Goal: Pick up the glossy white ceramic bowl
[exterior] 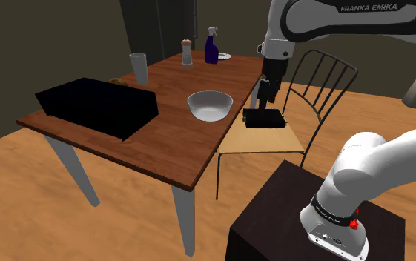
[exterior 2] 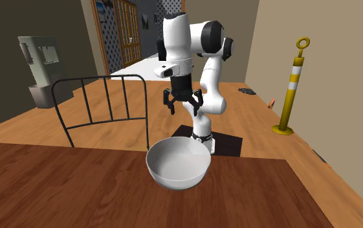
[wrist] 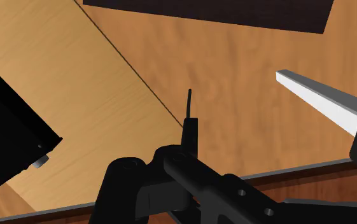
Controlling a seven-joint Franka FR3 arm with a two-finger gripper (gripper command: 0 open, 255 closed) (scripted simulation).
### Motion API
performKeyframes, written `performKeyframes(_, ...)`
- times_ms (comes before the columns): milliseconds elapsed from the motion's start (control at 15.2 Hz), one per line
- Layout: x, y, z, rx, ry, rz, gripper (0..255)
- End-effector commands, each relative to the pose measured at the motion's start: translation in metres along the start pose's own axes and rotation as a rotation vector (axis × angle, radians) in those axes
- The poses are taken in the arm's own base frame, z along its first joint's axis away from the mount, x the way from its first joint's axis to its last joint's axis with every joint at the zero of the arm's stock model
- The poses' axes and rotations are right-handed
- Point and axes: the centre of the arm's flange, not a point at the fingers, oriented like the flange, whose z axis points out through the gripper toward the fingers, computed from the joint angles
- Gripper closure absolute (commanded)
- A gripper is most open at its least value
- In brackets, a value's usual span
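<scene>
White bowl (exterior: 210, 105) on wooden table (exterior: 162, 144); end effector (exterior 2: 184, 107) released, empty, over chair (exterior: 262, 139).

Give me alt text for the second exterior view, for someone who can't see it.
A white bowl sits upright on a wooden table near its far edge. Beyond it the arm's black gripper hangs open in the air, clear of the bowl, with a black wire-backed chair at the view's left and a yellow post at its right.
</scene>
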Motion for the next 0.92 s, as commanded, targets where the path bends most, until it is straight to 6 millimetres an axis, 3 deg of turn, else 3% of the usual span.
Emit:
performKeyframes(0,0.0,0.0,0.0,0.0,0.0,0.0,0)
performKeyframes(858,0.171,0.047,0.0,0.128,-0.014,0.096,0)
